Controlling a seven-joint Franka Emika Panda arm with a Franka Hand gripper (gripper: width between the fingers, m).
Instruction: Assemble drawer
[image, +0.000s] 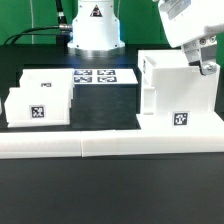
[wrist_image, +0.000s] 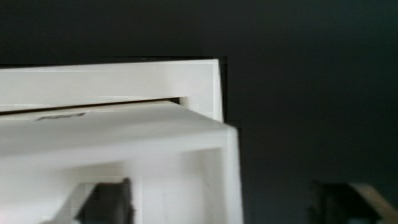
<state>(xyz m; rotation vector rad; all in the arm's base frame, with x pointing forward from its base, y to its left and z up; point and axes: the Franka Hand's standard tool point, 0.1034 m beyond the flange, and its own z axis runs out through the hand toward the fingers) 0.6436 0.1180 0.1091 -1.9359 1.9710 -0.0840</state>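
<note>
While the pincer (image: 205, 66) hangs, fingers (wrist_image: 103, 203) apart, above the drawer housing (image: 170, 100) standing on the bench (image: 105, 112) to the exterior view's right of the marker board (image: 95, 78), it should probably straddle one wall squarely before closing.

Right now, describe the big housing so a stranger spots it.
Find the long white border rail along the front. Behind it, at the exterior view's right, stands the housing. It is the tallest white box, bulkier than the low trays opposite.
</note>
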